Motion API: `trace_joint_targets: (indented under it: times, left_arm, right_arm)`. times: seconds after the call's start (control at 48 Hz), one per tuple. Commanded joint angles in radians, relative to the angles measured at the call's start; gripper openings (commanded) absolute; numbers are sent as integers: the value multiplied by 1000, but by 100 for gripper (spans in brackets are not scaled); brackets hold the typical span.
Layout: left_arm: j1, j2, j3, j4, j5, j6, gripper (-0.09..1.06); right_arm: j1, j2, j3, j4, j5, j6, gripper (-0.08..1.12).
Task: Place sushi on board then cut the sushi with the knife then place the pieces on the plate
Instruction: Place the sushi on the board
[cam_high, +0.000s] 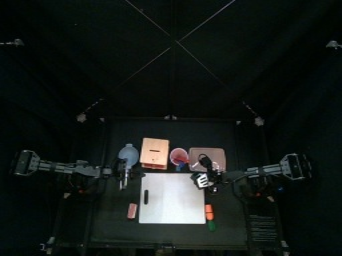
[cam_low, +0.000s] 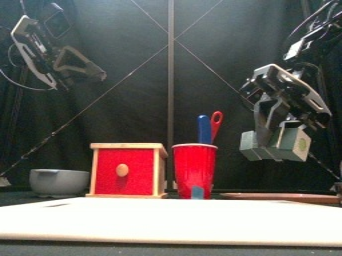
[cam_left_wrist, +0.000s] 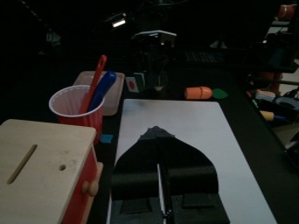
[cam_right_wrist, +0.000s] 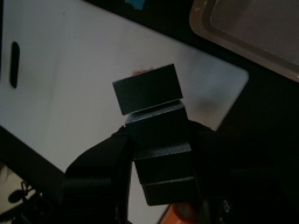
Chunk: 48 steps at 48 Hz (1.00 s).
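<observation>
**One sushi roll (cam_right_wrist: 149, 89) pinched in my right gripper (cam_high: 203, 181), not on the board yet**

Far left of the top view: my left gripper (cam_high: 127, 179) hangs just off the left edge of the white board (cam_high: 171, 203). Its jaws look pressed together on nothing, going by its wrist view.

Centre: the board lies below and to the left of the load.

Right of centre: my right jaws clamp the roll above the board's upper right corner. The front view shows it well clear of the surface. The roll's long axis looks in line with the jaws, with one end poking past the tips.

My read is that the set-down goes straight down and a touch left, with the right arm the obvious one.

The pink tray (cam_high: 207, 158) sits just above that corner, so drifting up-frame risks landing on the tray instead.
</observation>
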Motion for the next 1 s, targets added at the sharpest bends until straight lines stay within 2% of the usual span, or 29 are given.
trace_joint_targets:
  times: [0.021,0.271,0.458,0.646,1.0]
  left_arm:
    - [5,2,-11,-9,-3,-2,-3]
    - [8,0,2,-43,-2,2,-3]
    - [11,-6,9,-43,-2,2,-3]
    - [11,-9,14,-43,-2,0,-3]
    - [14,-12,15,-40,-2,5,-3]
  right_arm:
    - [46,35,-74,-54,11,129,56]
    - [123,202,-222,-81,94,308,56]
    - [144,327,-379,-64,179,368,56]
    - [146,446,-535,2,288,400,56]
    - [155,526,-627,78,495,451,56]
